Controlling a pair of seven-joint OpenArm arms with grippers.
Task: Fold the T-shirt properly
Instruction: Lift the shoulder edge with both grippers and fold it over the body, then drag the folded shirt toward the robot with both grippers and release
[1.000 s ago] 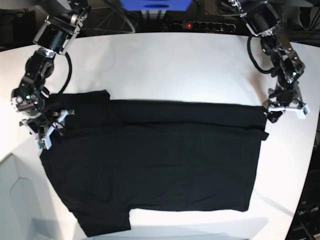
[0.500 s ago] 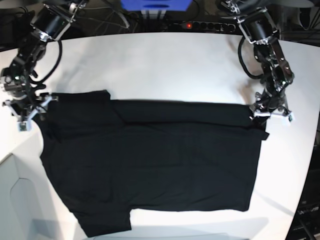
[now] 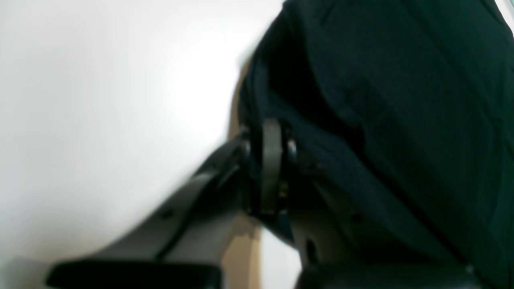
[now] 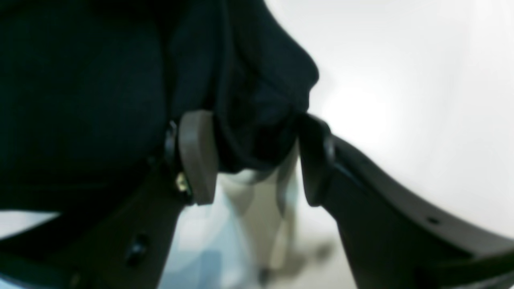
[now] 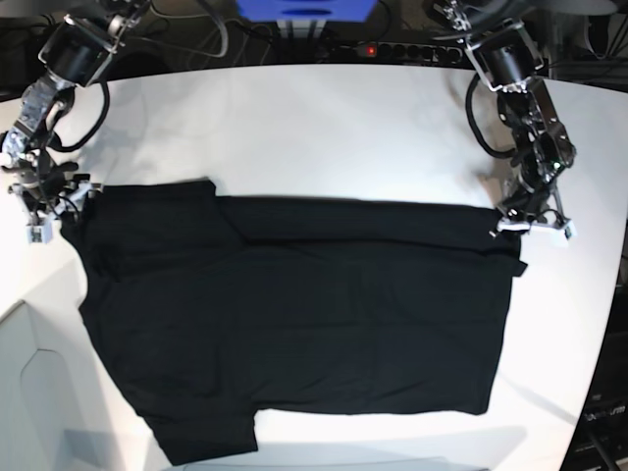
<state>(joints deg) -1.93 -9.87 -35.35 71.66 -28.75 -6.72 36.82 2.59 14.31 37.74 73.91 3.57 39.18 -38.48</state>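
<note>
Across the white table point(image 5: 324, 128) lies the black T-shirt point(image 5: 304, 314), spread flat; soft and limp, it likely sags unless taken by its edges; at its far-right corner the left gripper point(image 3: 269, 168) fingers clench cloth; at its far-left corner the right gripper point(image 4: 251, 158) fingers gape around a fold.

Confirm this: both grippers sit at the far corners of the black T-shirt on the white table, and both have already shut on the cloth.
Only one has. The left gripper is shut on the T-shirt, but the right wrist view shows the right gripper with its jaws standing apart around a bunched corner of cloth, not clamped. The rest holds: both are at the far corners on the white table.
</note>
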